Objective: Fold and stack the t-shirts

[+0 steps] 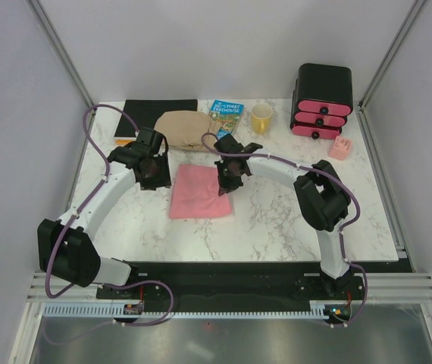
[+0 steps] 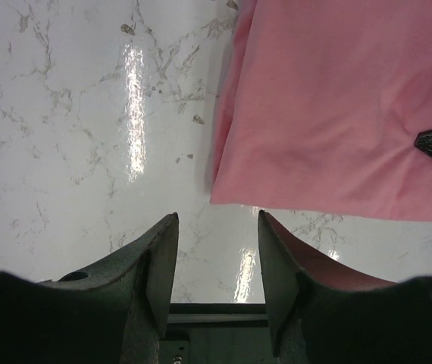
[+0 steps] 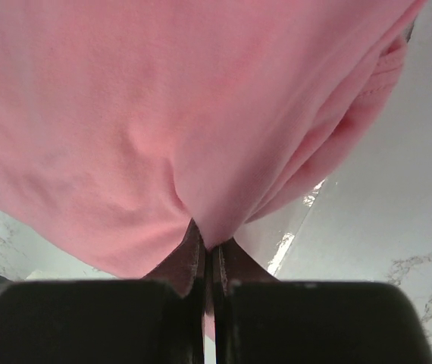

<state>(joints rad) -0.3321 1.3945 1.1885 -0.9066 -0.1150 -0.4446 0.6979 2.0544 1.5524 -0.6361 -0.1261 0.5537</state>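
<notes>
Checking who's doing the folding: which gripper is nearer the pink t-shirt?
Right. The right gripper has its jaws shut on the pink t-shirt; the left gripper hangs open beside the shirt's left edge, off the cloth.

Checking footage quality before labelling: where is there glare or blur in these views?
Left wrist: two bright glare streaks on the glossy white marble-patterned table; the salmon-pink cloth t-shirt has a slightly soft left edge. Right wrist: the t-shirt fills the frame, close and soft, with a small glare patch beside it. Top external: even light, sharp, faint shadows.
</notes>
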